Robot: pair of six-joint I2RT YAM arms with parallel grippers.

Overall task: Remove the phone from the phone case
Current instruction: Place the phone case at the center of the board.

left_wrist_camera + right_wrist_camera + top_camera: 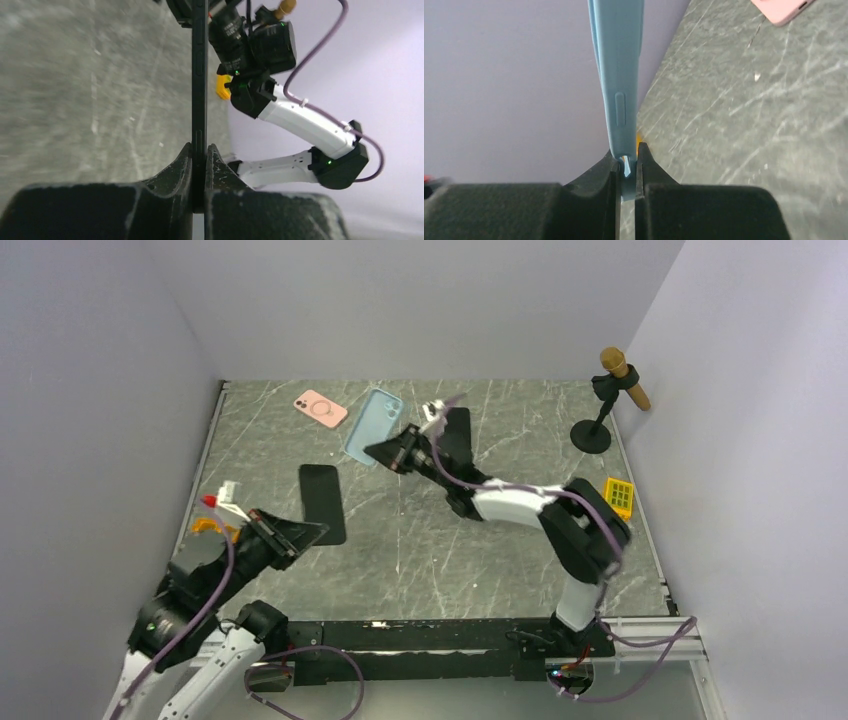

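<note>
Top external view: the left hand [312,533] pinches the near end of the slim black phone [322,500]. It is held up off the table, nearer the arms than the pink phone case [320,408], with its long axis running away from them. The right hand [378,452] grips the light-blue silicone phone case [375,425], just right of the pink one. Separation looks done; next, both need setting down on the grey marble surface [500,540]. Left wrist view: the phone sits edge-on, clamped. Right wrist view: the blue case's wall is clamped likewise.
</note>
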